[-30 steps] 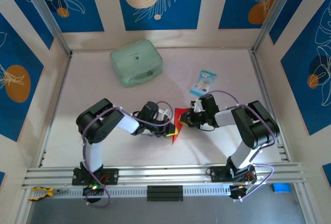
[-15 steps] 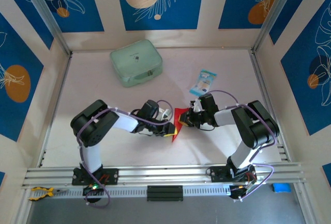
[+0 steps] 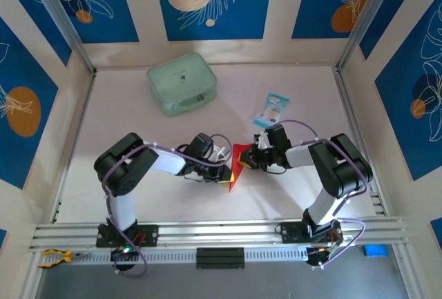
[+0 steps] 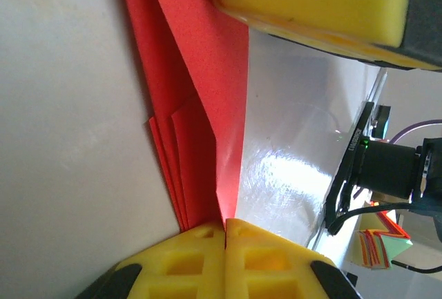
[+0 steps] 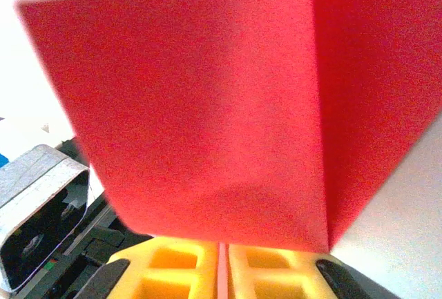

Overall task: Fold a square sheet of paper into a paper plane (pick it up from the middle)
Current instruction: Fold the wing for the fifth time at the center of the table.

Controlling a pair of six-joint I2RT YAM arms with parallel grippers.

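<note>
Presently my left fingers [image 4: 228,244], at nine, press on, and right fingers [image 5: 231,264], at three, pinch the red paper sheet [image 3: 239,163], axis twelve-to-six.

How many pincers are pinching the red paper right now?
1. The left pincer only presses on the red paper from its left, and the right pincer clamps it from its right.

Lab enclosure: aluminium rails [image 3: 221,230], patterned panels [image 3: 210,2].
</note>
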